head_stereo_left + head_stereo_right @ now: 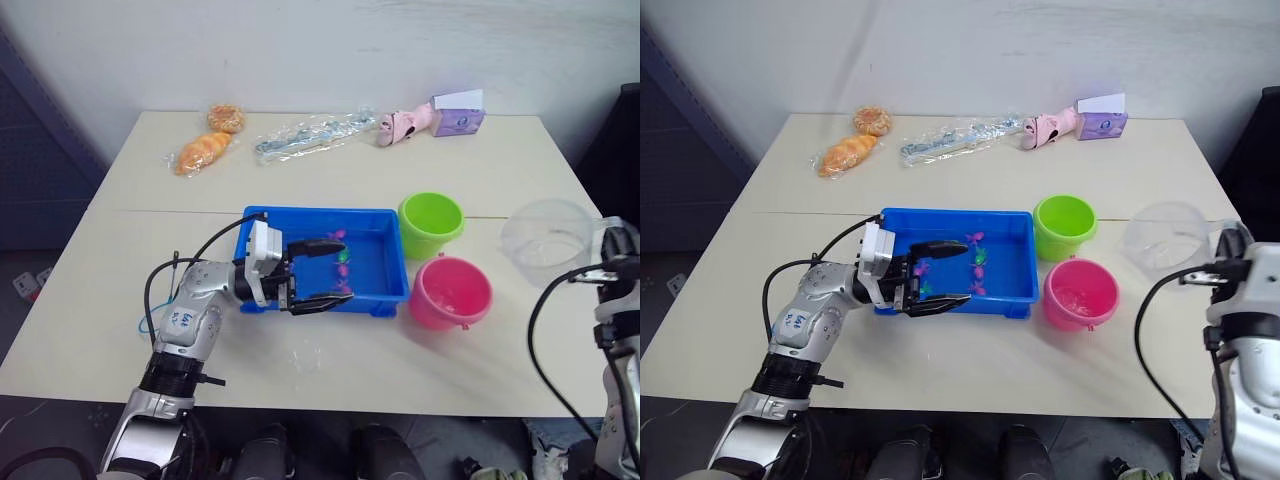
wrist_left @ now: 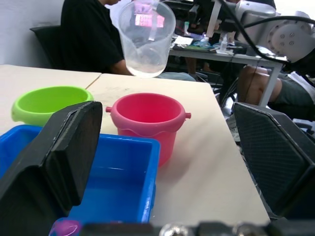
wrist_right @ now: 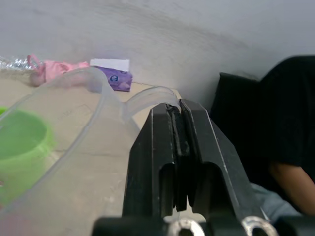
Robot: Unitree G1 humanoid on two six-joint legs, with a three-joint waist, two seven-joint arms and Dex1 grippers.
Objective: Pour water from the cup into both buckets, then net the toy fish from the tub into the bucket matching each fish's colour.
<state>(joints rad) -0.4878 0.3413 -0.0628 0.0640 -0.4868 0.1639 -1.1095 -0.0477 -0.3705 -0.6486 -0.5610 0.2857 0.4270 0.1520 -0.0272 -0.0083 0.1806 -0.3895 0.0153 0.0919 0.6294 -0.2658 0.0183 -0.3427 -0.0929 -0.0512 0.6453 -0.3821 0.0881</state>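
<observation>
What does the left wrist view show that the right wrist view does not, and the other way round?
Left wrist view alone: the round pink plastic bucket and the bright blue rectangular plastic tub.
Right wrist view alone: the purple box and pink toy by the wall.
Both: the clear plastic cup, the lime green round plastic bucket and a seated person in black.

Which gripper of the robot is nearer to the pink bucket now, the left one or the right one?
The left. The left gripper is open over the near edge of the blue tub, a short way from the pink bucket. The right gripper holds the clear cup farther out, past the bucket's other side.
</observation>
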